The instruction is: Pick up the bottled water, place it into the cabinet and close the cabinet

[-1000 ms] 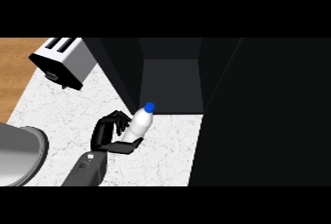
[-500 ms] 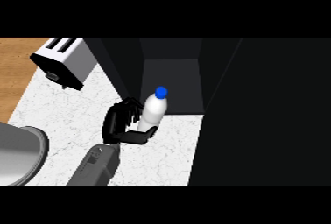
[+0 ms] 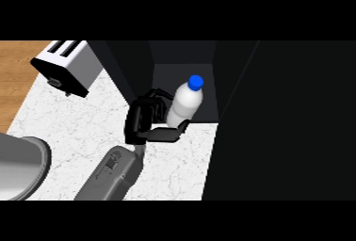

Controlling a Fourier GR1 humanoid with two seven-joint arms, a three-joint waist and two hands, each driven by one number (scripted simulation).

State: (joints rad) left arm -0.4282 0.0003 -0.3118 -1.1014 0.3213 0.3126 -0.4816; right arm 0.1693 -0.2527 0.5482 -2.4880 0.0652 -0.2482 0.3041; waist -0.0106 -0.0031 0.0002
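**Left hand [image 3: 149, 120] gripping bottled water [image 3: 186, 101] at the cabinet [image 3: 278, 117] mouth**

Viewed steeply downward from the head. Enters at the lower edge, left of centre, as a grey forearm [image 3: 111, 172] slanting up and rightward over the speckled white counter [image 3: 69, 122]. Ends in the black left hand, palm turned toward the bottle. Closes curled fingers [image 3: 156, 96] round the bottle's left and far side; sets the thumb [image 3: 170, 134] across the near side, low by the base. Holds the bottled water nearly upright, blue cap [image 3: 196, 82] leaning slightly up-picture toward the cabinet's back. Located in the opening of the dark cabinet's compartment, between its left wall and a broad dark panel at right. Cannot tell whether the base rests on the compartment floor or hangs just above it.

Elsewhere: silver toaster [image 3: 68, 66] at upper left on the counter, well apart from the hand. Grey rounded vessel [image 3: 17, 164], cut by the left edge, near the forearm. Strip of wooden floor [image 3: 17, 70] beyond the counter's left edge.
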